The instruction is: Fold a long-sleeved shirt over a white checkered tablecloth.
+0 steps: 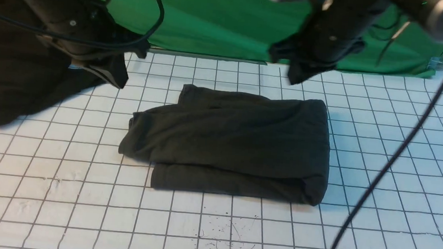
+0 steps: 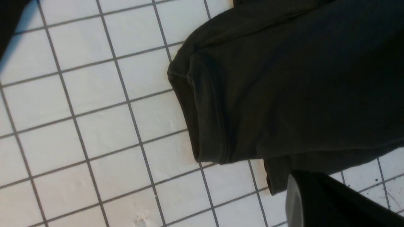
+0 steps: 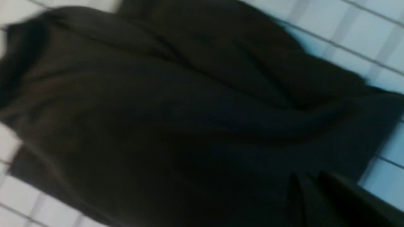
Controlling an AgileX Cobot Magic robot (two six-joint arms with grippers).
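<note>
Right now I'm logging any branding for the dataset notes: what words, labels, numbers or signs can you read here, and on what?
No readable text in any view.
Long-sleeved shirt: folded, plain dark fabric showing; no print or label visible.
White checkered tablecloth: only grid lines and faint scribble marks, not letters.
Green backdrop: blank.
Right wrist view: too blurred to tell.

Dark charcoal-grey shirt (image 1: 236,142), white tablecloth (image 1: 77,192) with thin dark grid lines, green backdrop (image 1: 223,19)

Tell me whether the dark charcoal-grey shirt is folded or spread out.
Folded. The dark charcoal-grey shirt lies in a loose, uneven layered shape on the white checkered tablecloth, one end sticking out at the left.
</note>
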